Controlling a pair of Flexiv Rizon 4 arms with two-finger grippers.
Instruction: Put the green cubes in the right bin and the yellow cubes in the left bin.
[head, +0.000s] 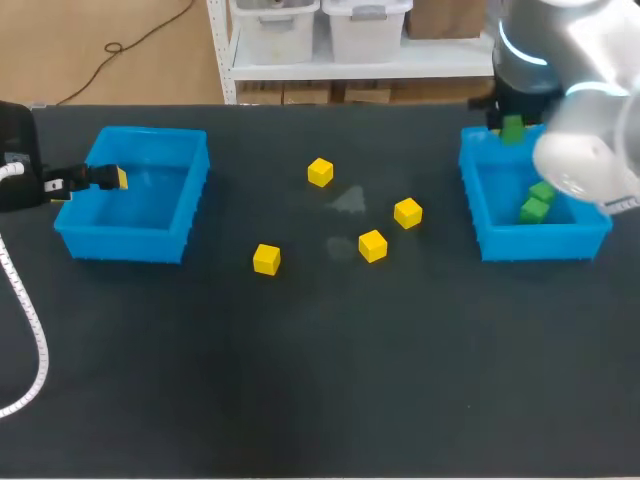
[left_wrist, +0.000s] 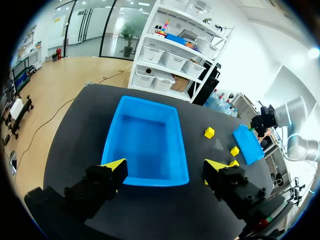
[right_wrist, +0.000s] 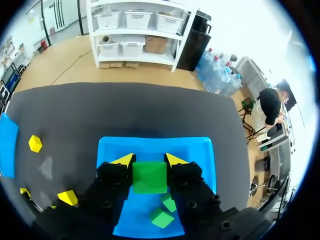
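4 yellow cubes (head: 320, 172) chilling on bench (head: 320, 380) | right end effector (right_wrist: 149, 161) gripping green cube (right_wrist: 149, 177) over right bin (right_wrist: 202, 150) | left end effector (left_wrist: 166, 165) open

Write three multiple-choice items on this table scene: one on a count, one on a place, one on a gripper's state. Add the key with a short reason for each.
1. How many yellow cubes lie on the table?
A. two
B. four
C. six

2. Where is the green cube in the right gripper?
A. above the right bin
B. on the table beside the yellow cubes
C. at the table's near edge

3. The left gripper is
A. shut on a yellow cube
B. shut on a green cube
C. open and empty

Key:
1 B, since the head view shows four, each apart from the others, between the bins.
2 A, since the right wrist view shows the bin's blue floor under the held cube.
3 C, since its yellow tips stand wide apart with nothing between them and the left bin ahead.
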